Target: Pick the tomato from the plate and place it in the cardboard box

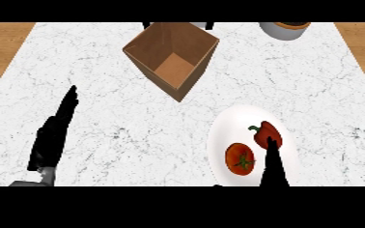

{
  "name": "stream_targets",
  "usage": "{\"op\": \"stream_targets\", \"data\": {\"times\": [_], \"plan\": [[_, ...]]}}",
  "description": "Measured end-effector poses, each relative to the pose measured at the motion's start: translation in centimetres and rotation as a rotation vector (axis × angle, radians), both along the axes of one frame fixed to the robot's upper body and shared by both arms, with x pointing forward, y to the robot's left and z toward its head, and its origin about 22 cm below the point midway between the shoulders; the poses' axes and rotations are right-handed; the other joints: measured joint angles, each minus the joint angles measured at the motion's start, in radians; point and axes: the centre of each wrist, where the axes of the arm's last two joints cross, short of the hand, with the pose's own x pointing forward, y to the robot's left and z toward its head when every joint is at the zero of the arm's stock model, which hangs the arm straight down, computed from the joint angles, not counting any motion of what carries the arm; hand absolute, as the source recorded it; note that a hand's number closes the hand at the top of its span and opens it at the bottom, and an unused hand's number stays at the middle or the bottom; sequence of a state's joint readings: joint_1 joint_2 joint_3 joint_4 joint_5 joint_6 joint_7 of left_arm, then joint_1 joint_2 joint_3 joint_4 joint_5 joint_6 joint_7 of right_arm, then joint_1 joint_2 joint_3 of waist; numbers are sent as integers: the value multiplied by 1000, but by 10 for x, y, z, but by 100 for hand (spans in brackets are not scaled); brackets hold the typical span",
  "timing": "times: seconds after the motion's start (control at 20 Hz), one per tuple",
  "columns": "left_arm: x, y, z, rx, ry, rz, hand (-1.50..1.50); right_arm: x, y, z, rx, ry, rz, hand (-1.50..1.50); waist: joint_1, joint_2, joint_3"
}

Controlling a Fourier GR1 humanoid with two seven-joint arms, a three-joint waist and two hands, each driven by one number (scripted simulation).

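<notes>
The round red tomato (240, 158) lies on the round white plate (239, 121), just beside a red bell pepper (266, 133). The right robot hand (274, 170) hovers at the pepper's near edge, fingers straight, holding nothing. The open brown cardboard box (171, 53) stands well apart on the white marbled worktop (107, 101), a grey pot (284, 30) at the far edge. The left robot hand (51, 135) rests straight-fingered at the left.

Tomato (240, 158) left of pepper (268, 134) on plate (230, 123), box (162, 42) behind

Single head view, steeply down, close over the counter (92, 101)
</notes>
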State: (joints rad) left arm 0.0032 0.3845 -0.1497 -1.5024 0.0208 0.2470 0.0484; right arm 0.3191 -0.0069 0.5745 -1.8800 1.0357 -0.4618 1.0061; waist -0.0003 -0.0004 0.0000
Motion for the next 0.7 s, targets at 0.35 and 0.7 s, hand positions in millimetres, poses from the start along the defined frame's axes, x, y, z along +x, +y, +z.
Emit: {"op": "stream_targets", "data": {"times": [0.35,0.7], "plan": [[2,6,8,-1,-2,-3,0,8,3,-3,4,-14,-6,-150,0,0,0],[0,2,6,5,4,4,0,16,7,-14,5,3,3,-150,0,0,0]]}}
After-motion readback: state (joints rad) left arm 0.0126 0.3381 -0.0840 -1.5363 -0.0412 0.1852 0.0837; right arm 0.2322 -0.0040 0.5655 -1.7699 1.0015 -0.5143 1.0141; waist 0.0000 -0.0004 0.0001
